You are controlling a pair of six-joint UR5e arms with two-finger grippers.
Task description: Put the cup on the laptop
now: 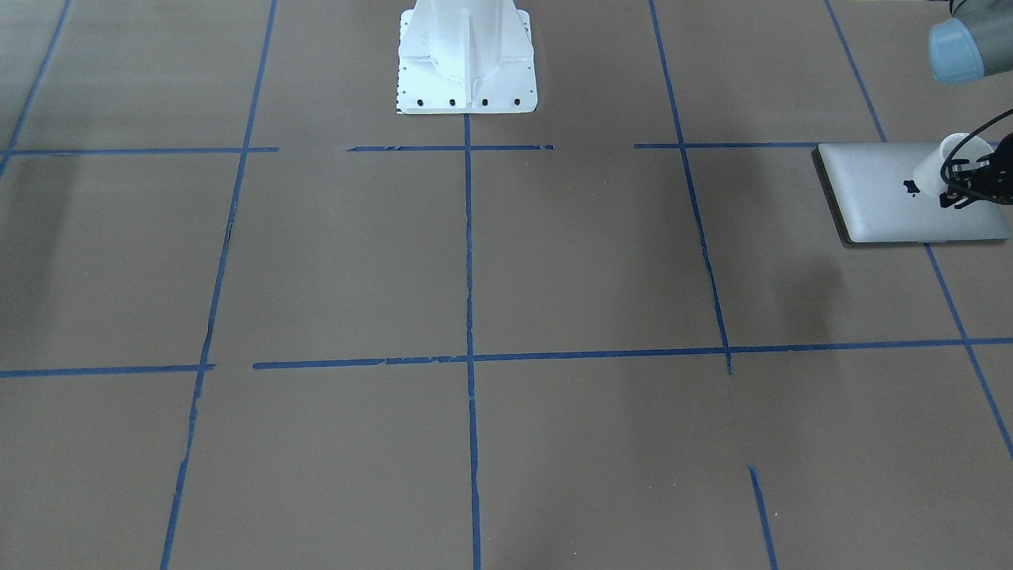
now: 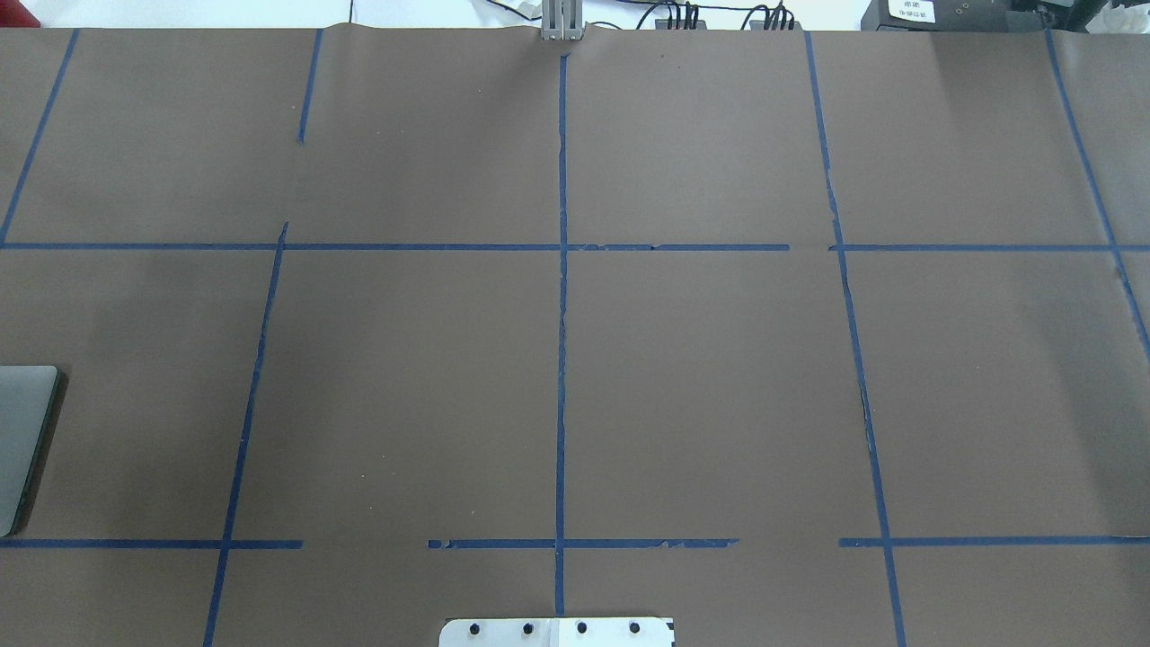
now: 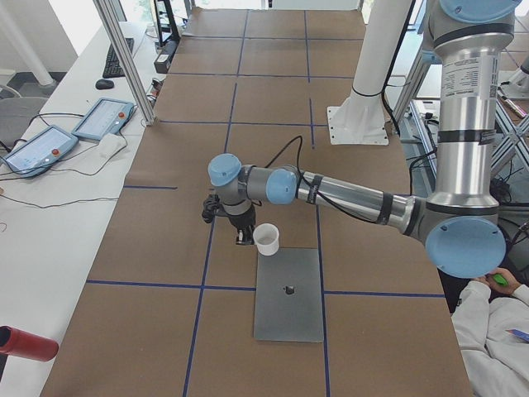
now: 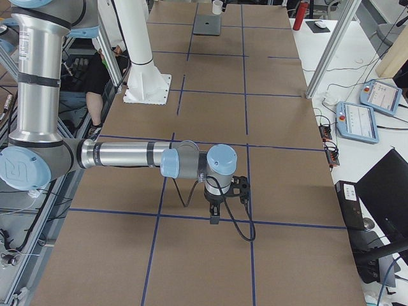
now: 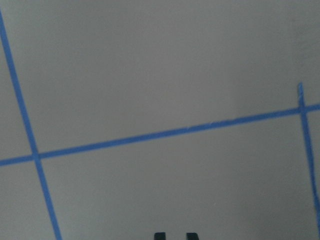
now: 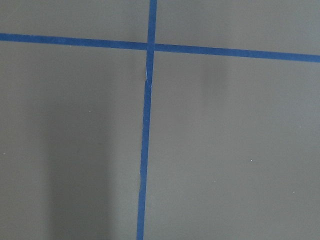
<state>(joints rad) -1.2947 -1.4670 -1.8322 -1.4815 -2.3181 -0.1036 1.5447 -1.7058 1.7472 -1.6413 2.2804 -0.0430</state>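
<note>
The laptop (image 1: 878,198) lies flat and closed, logo upward, on the brown counter (image 1: 554,261) near its end on the robot's left side, and only a strip along one edge of it reaches into the overhead view. The cup (image 1: 935,166) is upright over the laptop's lid. From the two side views it seems to be lifted a little above the lid and not standing on it. The left pincer (image 3: 242,237) is just beside the cup and grasping it, but I cannot tell by which part. In the left wrist view its two dark fingertips (image 5: 159,235) are close together and the cup is not seen. The right pincer (image 4: 214,218) hangs pointing down over a blue tape line (image 4: 191,217) near the counter's opposite end, well apart from the laptop. I cannot tell if it is released or clenched.
</note>
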